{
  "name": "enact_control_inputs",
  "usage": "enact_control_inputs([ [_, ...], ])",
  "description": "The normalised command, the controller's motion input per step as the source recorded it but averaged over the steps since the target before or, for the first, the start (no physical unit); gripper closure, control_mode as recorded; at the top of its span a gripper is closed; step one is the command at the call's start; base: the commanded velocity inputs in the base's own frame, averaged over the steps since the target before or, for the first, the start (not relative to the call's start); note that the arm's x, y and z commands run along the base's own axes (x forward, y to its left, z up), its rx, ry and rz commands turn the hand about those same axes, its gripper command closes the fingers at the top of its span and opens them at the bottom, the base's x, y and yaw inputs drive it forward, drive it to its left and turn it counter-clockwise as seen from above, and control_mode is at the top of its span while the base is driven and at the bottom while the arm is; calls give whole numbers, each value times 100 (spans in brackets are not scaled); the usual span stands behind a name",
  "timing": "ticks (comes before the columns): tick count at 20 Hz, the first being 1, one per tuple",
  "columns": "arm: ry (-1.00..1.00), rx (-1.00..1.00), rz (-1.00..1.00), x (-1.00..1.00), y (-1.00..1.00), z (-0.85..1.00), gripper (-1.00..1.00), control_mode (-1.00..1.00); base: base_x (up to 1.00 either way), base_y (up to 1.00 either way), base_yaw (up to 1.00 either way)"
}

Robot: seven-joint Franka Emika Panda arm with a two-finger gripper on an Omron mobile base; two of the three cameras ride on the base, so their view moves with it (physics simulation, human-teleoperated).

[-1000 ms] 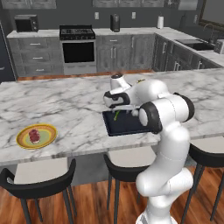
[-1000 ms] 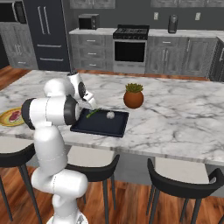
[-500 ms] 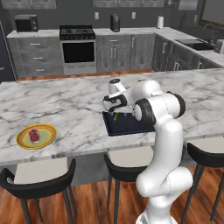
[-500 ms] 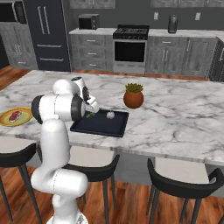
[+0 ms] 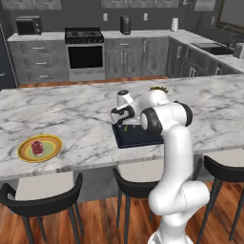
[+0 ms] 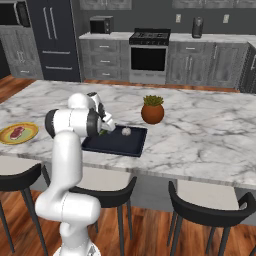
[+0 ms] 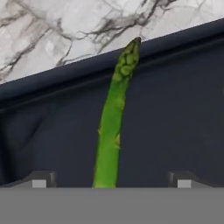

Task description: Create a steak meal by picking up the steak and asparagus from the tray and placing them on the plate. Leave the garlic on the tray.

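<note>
The gripper (image 7: 112,181) stands wide open low over the tray (image 7: 175,109), its two finger tips (image 7: 41,180) set either side of the asparagus (image 7: 114,122) without touching it. The green stalk lies in the dark navy tray with its budded tip reaching the raised rim by the marble counter (image 7: 65,30). In the right base view the garlic (image 6: 126,131) sits in the same tray (image 6: 117,145), beside a potted plant (image 6: 152,109) on the counter. Well apart to the arm's left, the yellow-rimmed plate (image 5: 24,151) holds the steak (image 5: 37,146).
</note>
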Motion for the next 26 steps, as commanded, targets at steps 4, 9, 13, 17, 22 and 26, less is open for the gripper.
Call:
enact_control_inputs([
  [4, 0, 0, 0, 37, 2, -33, -100, -100, 0, 0, 0],
  [9, 0, 0, 0, 15, 0, -50, 100, -100, 0, 0, 0],
  [13, -5, 0, 0, -3, 0, -67, 100, -100, 0, 0, 0],
  [17, -16, 1, 0, -29, -1, -52, 100, -100, 0, 0, 0],
  [22, -13, 5, 0, -48, -8, 23, 100, -100, 0, 0, 0],
  [26, -17, 3, 0, -56, 0, 64, 100, -100, 0, 0, 0],
])
